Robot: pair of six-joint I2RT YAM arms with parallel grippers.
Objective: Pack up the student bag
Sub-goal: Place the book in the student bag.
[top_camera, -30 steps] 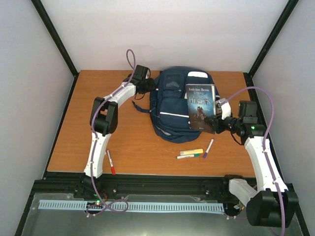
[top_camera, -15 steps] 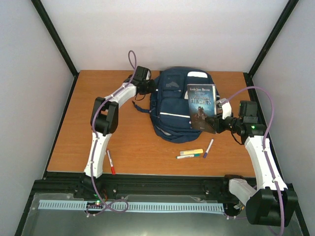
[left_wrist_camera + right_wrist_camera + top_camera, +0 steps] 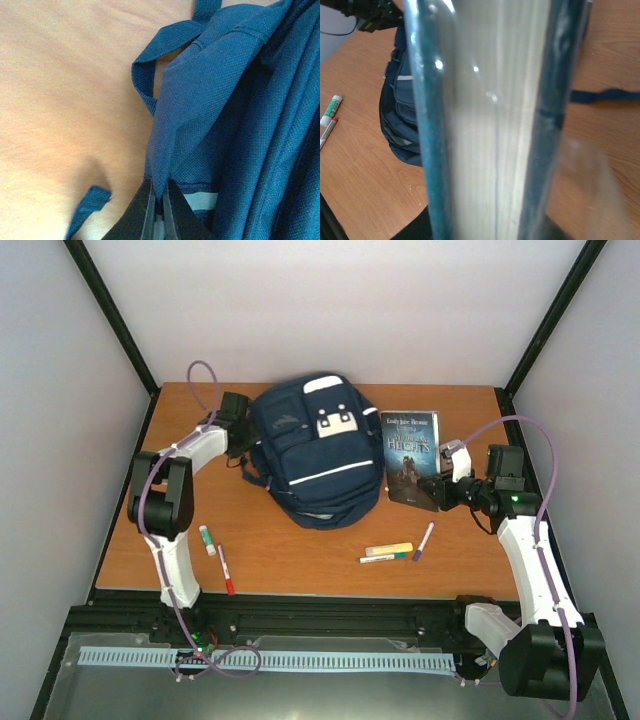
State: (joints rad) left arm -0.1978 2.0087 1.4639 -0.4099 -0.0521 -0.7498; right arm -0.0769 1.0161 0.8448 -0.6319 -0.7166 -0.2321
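Note:
The student bag (image 3: 312, 455) is a big navy backpack with white stripes and patches, lying at the back middle of the table. At the bag's left side my left gripper (image 3: 240, 426) is shut on a fold of its blue fabric (image 3: 165, 150), the jaws pinched together on the cloth just beside a white stripe (image 3: 200, 201). My right gripper (image 3: 441, 490) is shut on the lower corner of a dark blue book (image 3: 410, 457), which it holds up just right of the bag. In the right wrist view the book's pale page edge (image 3: 495, 125) fills the middle of the frame and hides the jaws.
A yellow marker (image 3: 389, 549), a green-and-white pen (image 3: 380, 558) and a purple pen (image 3: 424, 540) lie near the front right. A red pen (image 3: 226, 570) and a green-capped marker (image 3: 206, 539) lie by the left arm. A loose bag strap (image 3: 605, 95) trails on the wood.
My left gripper closed on the bag's side and pulled the bag leftward, away from the book. The left arm swung left, uncovering the green-capped marker. The right arm and book stayed put.

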